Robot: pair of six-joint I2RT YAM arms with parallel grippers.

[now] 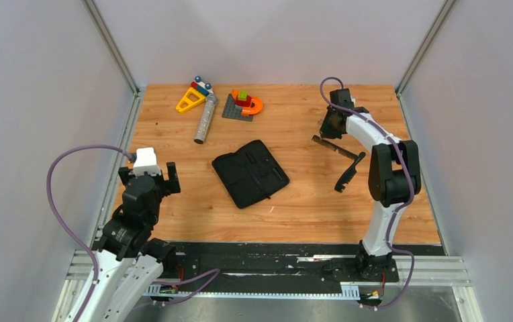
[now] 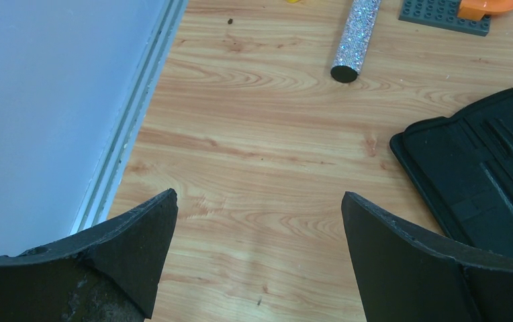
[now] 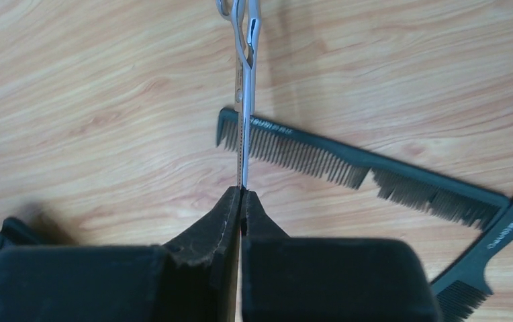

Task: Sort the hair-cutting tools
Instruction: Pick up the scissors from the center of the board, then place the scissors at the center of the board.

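Pinching right gripper [image 3: 242,196]: your fingers clamp the scissors [image 3: 245,87] over the long comb [image 3: 348,164].
Left gripper [image 2: 259,201]: apart, near the black case [image 2: 482,168].
Top view: scissors indistinct.

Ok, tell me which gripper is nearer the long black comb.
Right. The right gripper, shut on the scissors, hangs right by the long black comb; the left gripper sits open across the table, beyond the black case.

Shiny metal scissors [image 3: 245,94], matt black plastic comb [image 3: 358,164], wood-grain table [image 3: 72,100]
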